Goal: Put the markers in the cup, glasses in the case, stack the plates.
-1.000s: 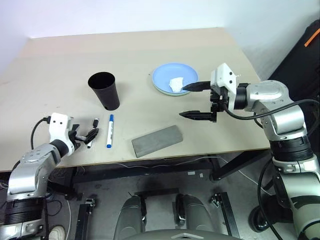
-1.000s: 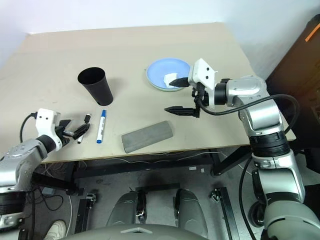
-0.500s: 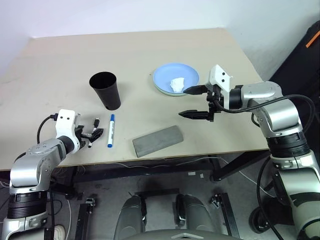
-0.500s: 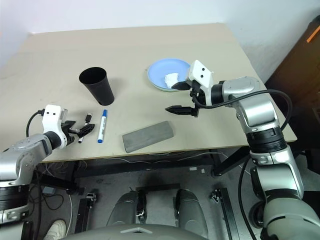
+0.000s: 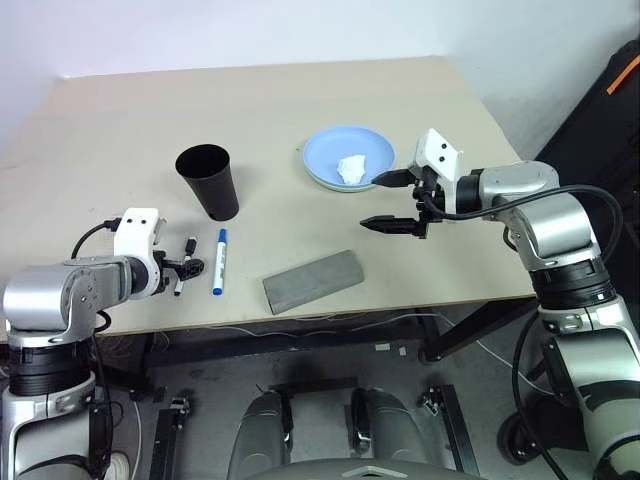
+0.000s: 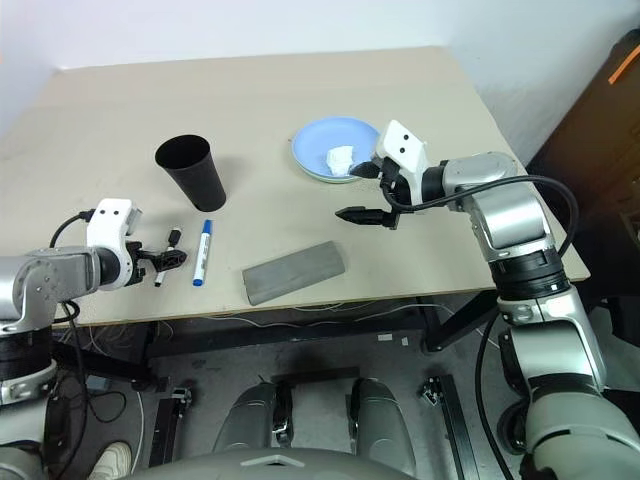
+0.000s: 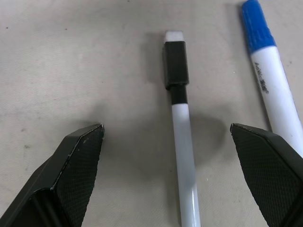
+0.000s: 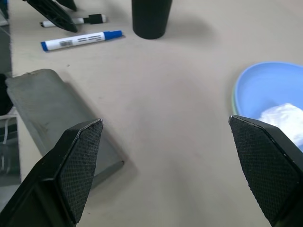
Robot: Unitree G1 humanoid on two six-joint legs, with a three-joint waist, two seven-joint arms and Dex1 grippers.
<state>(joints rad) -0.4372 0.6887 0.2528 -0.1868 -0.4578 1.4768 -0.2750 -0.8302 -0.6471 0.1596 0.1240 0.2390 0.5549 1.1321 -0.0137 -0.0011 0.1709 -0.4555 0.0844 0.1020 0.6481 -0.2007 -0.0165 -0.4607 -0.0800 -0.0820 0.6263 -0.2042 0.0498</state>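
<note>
Spread wide, the left gripper (image 5: 185,268) sits low at the near left edge of the table (image 5: 120,120), its two black fingers (image 7: 78,156) straddling the black-capped marker (image 7: 182,156), which lies flat on the tabletop between them without touching either one. Just beside that marker, on the side away from the table's left edge, lies the blue-capped marker (image 5: 219,262), roughly parallel to it. Beyond both markers stands the black cup (image 5: 209,181), upright and near them. The right gripper (image 5: 385,202) is also fully spread and holds nothing, hovering over the right part of the table with one fingertip close to the near rim of the light blue plate (image 5: 330,150). That plate rests on the pale green plate (image 8: 233,101), whose edge peeks out beneath it, and a crumpled white tissue (image 5: 352,167) lies in it. Between the two grippers, near the front edge, lies the grey case (image 5: 313,281), shut.
</note>
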